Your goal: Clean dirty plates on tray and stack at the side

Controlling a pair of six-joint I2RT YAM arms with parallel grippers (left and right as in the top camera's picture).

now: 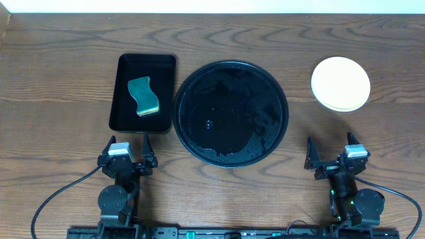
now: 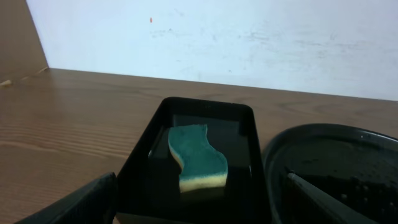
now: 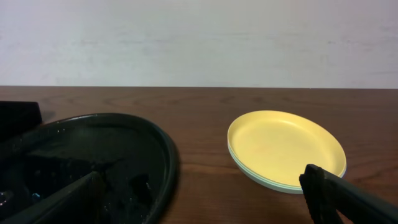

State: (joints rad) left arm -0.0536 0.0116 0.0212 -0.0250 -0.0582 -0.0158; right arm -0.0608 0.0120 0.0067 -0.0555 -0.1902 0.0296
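Three plates sit stacked at the far right of the table, the yellow one on top and pale mint rims showing beneath it in the right wrist view. The stack stands clear of the tray, to its right. The round black tray lies at the centre, its floor wet and beaded with droplets. Just left of it, almost touching, a small rectangular tray holds a green-and-yellow sponge lying flat. Both arms rest at the near edge: the left gripper faces the small tray with its fingers spread wide and holding nothing, and the right gripper sits below the plates, likewise spread wide and bare.
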